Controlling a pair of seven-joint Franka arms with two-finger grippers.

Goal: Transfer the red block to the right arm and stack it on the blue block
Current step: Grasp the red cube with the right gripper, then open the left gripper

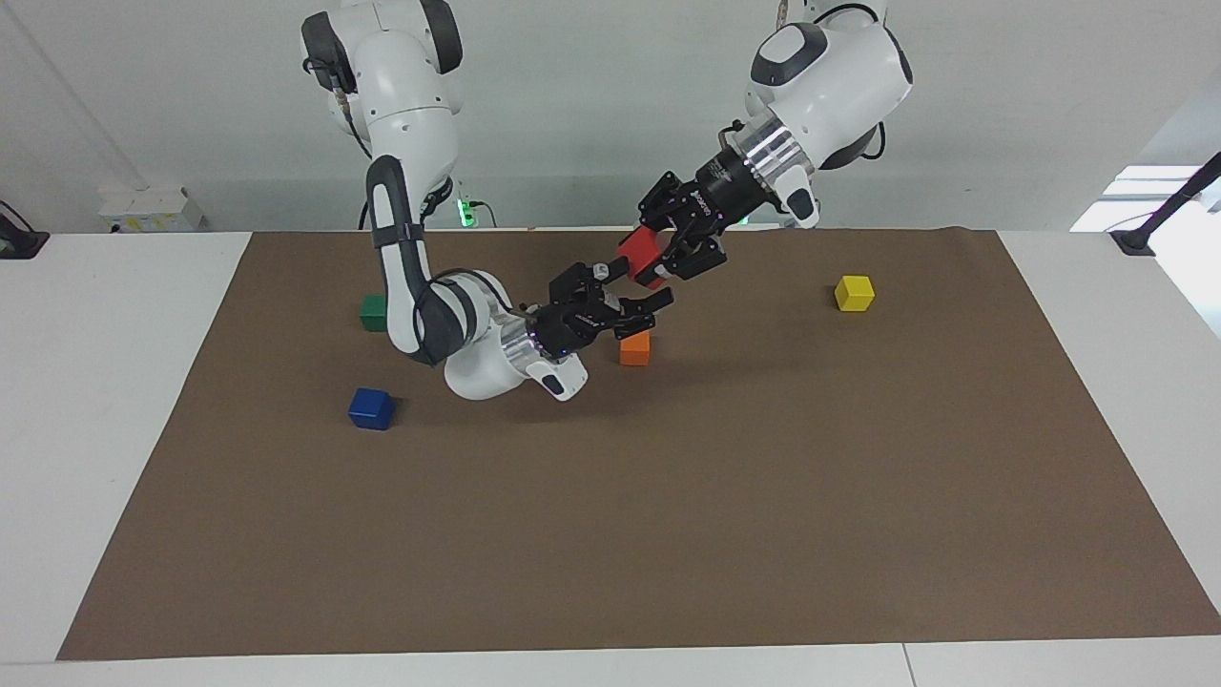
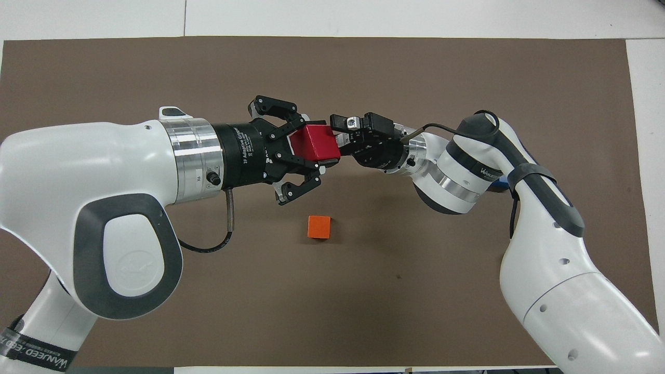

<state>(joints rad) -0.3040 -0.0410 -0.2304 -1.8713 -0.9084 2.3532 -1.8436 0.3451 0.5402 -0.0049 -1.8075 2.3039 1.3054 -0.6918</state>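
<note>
Orange cube (image 1: pixel 634 348) mid-mat, yellow cube (image 1: pixel 854 293), green cube (image 1: pixel 372 311) — brown mat (image 1: pixel 668 534)

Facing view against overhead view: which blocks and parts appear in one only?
Only the facing view shows the green block and yellow block. Only the overhead view shows the lettering on the left pincer. Both show the red block gripped by the left pincer, the open right pincer at it, and the orange block on the brown mat.

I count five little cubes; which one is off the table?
The red block: held up by the left end effector, while the blue, green, orange and yellow cubes sit on the mat.
</note>
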